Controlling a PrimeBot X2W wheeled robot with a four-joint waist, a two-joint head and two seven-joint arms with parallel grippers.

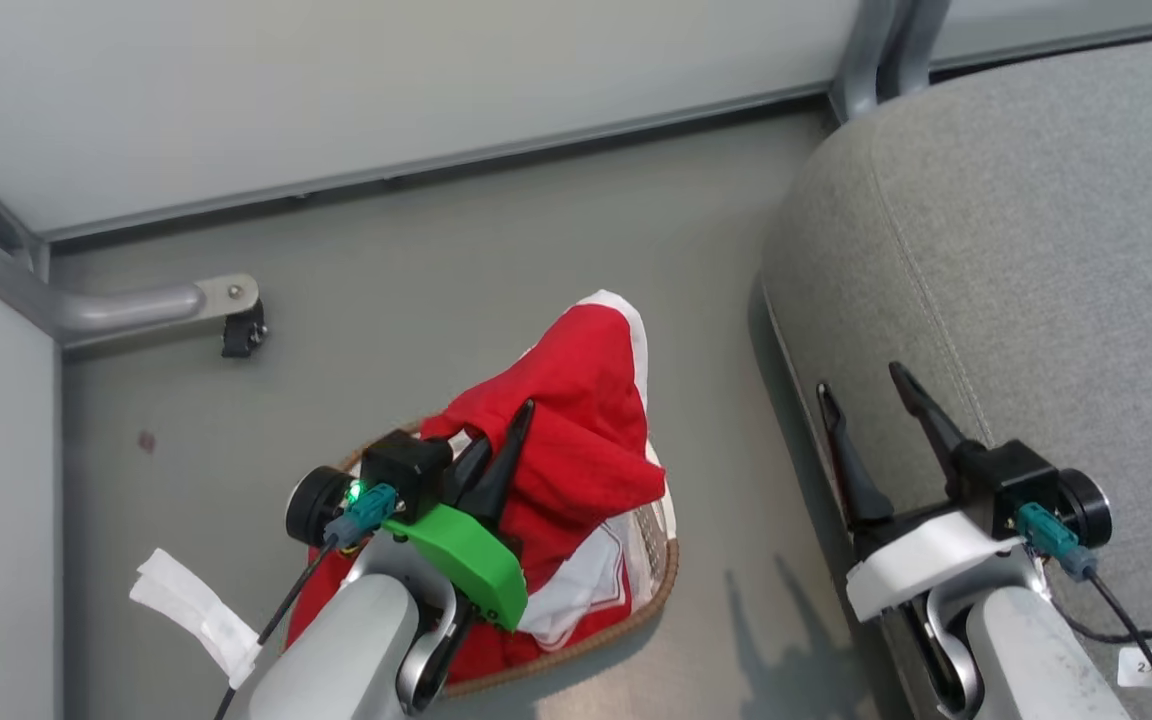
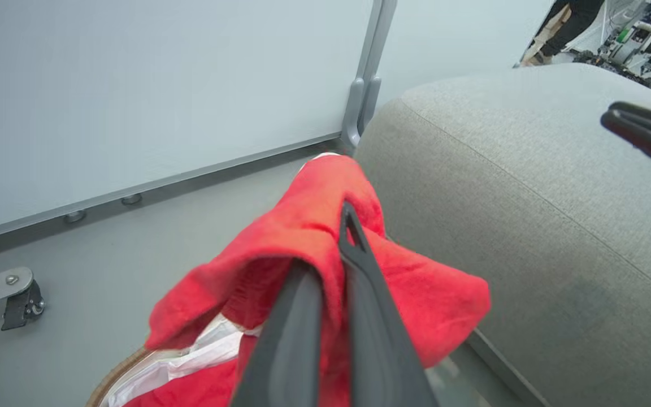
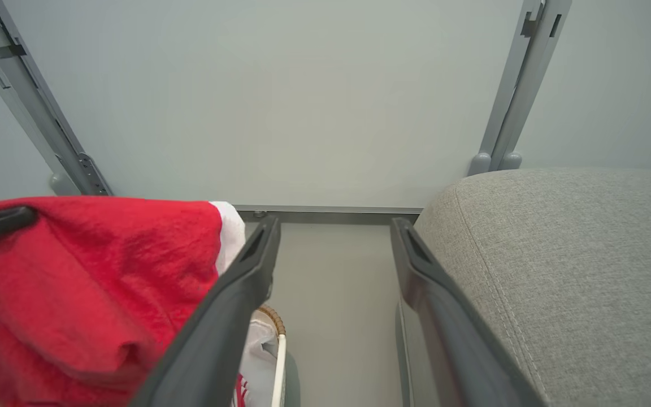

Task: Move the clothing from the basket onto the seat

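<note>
My left end effector (image 1: 504,425) is clamped on a bunch of the red clothing (image 1: 576,440); in the left wrist view the fabric is pinched between both dark fingers and drapes over them. The held piece is raised above the basket (image 1: 661,590), which sits on the grey floor (image 1: 436,280). More red and white fabric lies inside it, with white lining at the brown rim. The seat (image 1: 1036,250) is to the right of the basket, close but apart. My right end effector (image 1: 858,380) has its fingers spread wide over the seat's left edge. The clothing is not on the seat yet.
</note>
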